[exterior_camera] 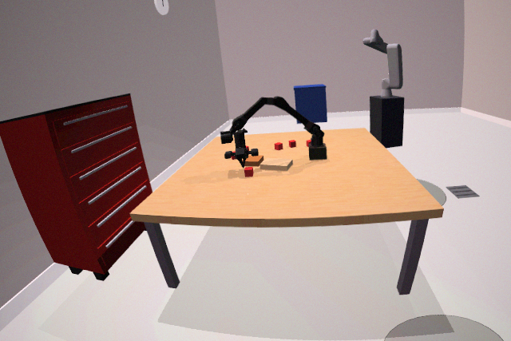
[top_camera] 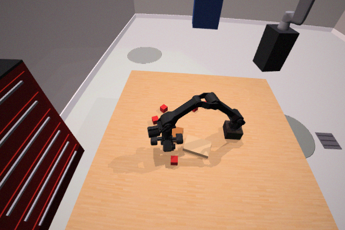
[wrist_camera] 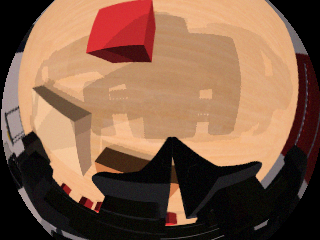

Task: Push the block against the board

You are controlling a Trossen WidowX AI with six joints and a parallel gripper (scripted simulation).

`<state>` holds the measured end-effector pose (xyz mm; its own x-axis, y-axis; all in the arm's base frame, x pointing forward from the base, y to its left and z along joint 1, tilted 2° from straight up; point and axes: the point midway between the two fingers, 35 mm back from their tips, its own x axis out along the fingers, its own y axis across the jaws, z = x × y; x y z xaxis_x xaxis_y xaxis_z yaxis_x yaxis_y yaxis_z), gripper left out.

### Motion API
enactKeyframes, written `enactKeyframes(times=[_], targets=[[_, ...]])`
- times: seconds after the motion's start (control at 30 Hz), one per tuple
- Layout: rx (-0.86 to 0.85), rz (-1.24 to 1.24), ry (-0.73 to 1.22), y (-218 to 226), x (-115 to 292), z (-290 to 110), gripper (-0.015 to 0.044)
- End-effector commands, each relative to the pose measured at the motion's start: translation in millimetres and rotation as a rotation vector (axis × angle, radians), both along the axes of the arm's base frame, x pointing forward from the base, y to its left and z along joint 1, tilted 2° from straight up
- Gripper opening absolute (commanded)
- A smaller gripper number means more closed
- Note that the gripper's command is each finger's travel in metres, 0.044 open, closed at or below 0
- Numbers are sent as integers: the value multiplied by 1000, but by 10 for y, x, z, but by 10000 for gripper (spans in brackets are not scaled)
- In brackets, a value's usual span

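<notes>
The orange square block (top_camera: 179,131) (exterior_camera: 254,160) (wrist_camera: 109,172) lies flat on the table, partly hidden by the gripper in all three views. The pale beige board (top_camera: 198,146) (exterior_camera: 275,164) (wrist_camera: 59,125) lies flat just to its right in the top and exterior views. A narrow strip of table shows between them in the wrist view, and their sides look angled to each other. My gripper (exterior_camera: 243,165) (wrist_camera: 171,140) is shut and empty, pointing down, its tips low and at the camera side of the block. Whether the tips touch the block or the table cannot be told.
A red cube (top_camera: 174,160) (exterior_camera: 248,172) (wrist_camera: 120,30) lies on the camera side of the gripper, near the board's front left. More red cubes (top_camera: 163,108) (exterior_camera: 278,146) lie behind the block and the arm. The arm's base (top_camera: 233,130) (exterior_camera: 317,152) stands right of the board.
</notes>
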<state>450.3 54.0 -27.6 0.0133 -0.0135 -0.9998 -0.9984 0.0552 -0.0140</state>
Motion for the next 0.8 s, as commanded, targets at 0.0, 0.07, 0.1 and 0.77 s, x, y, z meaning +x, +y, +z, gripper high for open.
enactKeyframes(times=[0.0, 0.07, 0.1, 0.77], targets=[[-2, -2, 1, 59, 10, -7, 0], [-2, -2, 1, 92, 13, -7, 0], [-2, -2, 1, 108, 15, -7, 0], [3, -48, -1, -97, -85, 567, 0]])
